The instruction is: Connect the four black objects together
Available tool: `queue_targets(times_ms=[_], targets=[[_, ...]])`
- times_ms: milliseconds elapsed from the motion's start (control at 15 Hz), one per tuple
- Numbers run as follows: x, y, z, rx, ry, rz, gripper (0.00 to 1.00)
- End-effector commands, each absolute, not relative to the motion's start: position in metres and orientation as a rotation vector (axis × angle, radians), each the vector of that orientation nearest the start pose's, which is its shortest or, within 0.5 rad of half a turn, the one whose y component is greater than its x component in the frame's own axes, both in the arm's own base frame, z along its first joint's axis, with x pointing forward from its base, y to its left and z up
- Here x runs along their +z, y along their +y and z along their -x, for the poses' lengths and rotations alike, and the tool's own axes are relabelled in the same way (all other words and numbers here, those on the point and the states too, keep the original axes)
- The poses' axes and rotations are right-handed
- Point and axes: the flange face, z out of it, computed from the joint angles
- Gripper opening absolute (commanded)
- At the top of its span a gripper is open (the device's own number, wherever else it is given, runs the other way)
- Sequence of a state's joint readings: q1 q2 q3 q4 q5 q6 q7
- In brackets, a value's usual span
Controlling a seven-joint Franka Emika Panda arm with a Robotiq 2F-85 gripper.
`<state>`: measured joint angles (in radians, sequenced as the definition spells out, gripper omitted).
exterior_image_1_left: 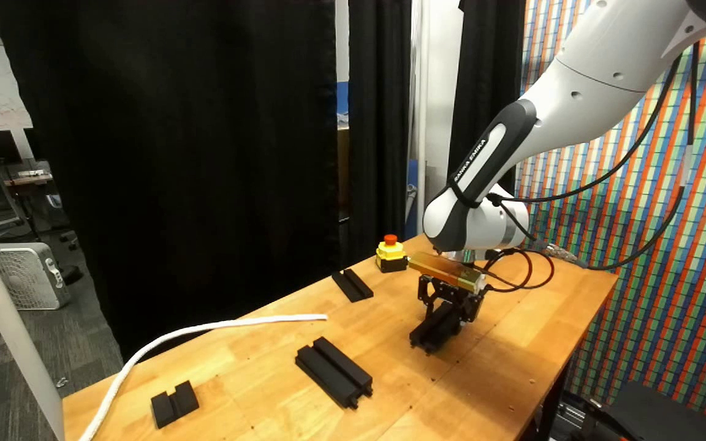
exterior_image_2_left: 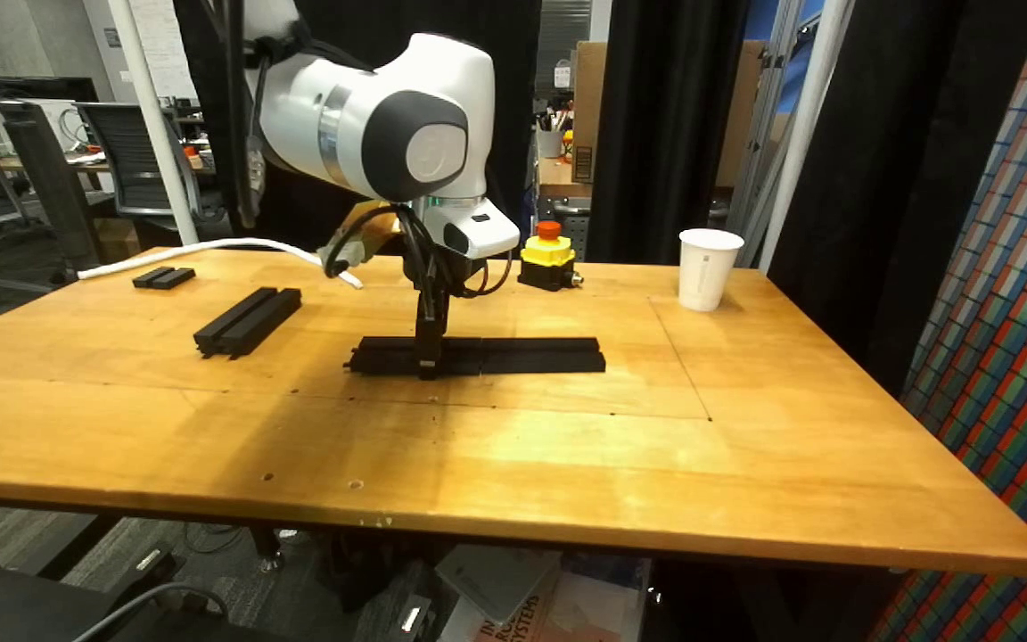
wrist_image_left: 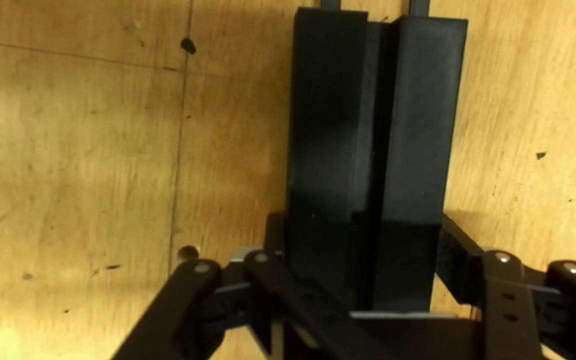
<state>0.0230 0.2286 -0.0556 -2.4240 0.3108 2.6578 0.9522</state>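
First black bar (wrist_image_left: 335,150): on the wooden table (exterior_image_2_left: 567,464), end to end with the second black bar (exterior_image_2_left: 542,357), a thin seam between them.
Gripper (wrist_image_left: 360,242): closed across the first black bar, touching both its long sides.
Third black bar (exterior_image_1_left: 333,371): apart from that pair.
Small black block (exterior_image_1_left: 174,404): near the white cord (exterior_image_1_left: 255,320).
Small black slab (exterior_image_1_left: 352,285): near the red button (exterior_image_1_left: 390,239).

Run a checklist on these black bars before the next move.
1. Grip: ok; the gripper is shut on the held bar.
2. Alignment: ok; it lies end to end with the adjoining bar.
3. Full seating: cannot tell; a thin light line shows at the joint.
4. Free end: ok; both prongs show in the wrist view.
5. All joined: not ok; the loose bar lies apart.
6. Emergency stop uncovered: ok, in both exterior views.
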Motion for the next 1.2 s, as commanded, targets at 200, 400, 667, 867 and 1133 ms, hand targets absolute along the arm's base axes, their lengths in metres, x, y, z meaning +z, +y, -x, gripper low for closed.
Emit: queue_targets(times_ms=[200, 400, 667, 867, 1133], targets=[[0.214, -0.035, -0.494, 0.089, 1.738, 2.458, 0.47], [0.214, -0.036, -0.497, 0.088, 1.719, 2.469, 0.47], [0.214, -0.037, -0.501, 0.088, 1.697, 2.480, 0.47], [0.213, -0.036, -0.504, 0.097, 1.685, 2.486, 0.47], [0.212, -0.036, -0.508, 0.111, 1.676, 2.490, 0.47]])
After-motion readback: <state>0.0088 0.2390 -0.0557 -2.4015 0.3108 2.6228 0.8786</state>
